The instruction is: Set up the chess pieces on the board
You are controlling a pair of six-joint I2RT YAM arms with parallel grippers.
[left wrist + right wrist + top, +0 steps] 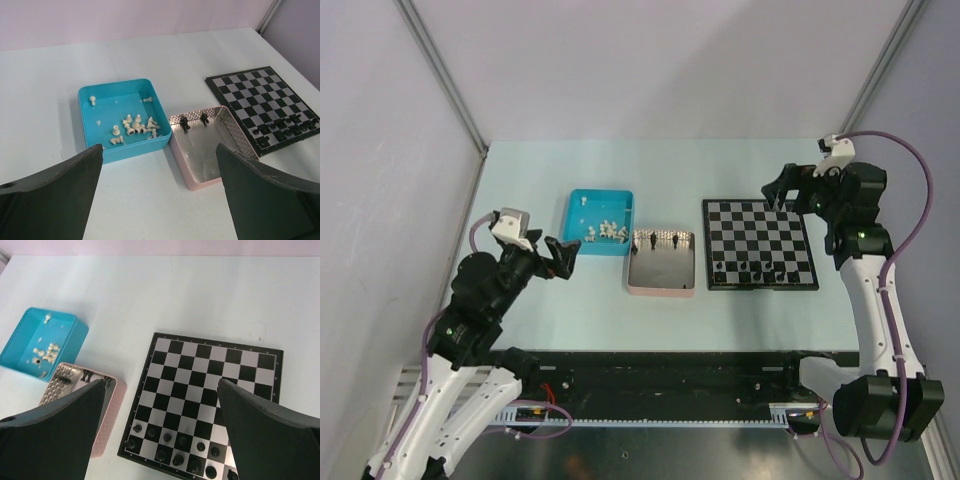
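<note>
The table has a pale, light blue-green top, and 3 flat things lie directly on it in a loose row. On the left is a square blue tray. In the middle, a little nearer to the arms, is a square pink tray; its far left corner comes very close to the blue tray. On the right lies the chessboard, just beside the pink tray, with a narrow strip of table between them.
</note>
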